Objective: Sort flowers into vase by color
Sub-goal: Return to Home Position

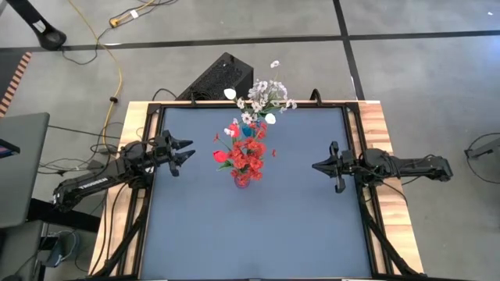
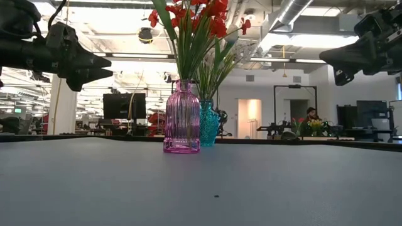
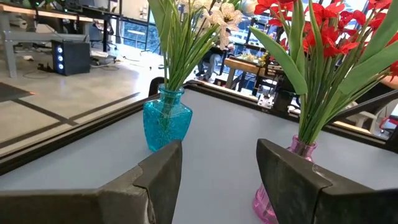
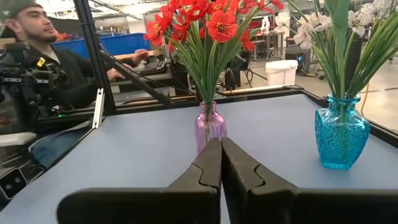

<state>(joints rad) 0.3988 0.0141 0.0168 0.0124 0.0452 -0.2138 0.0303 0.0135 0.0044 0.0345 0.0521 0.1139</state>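
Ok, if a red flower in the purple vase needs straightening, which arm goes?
Left, probably: the left pincer is open and looks somewhat nearer the purple vase; the right pincer is shut.

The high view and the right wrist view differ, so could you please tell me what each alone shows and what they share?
Only the high view: the right arm behind its pincer. Only the right wrist view: a seated person beyond the table's edge. Both: red flowers in the purple vase, white flowers in the blue vase, and the shut right pincer.
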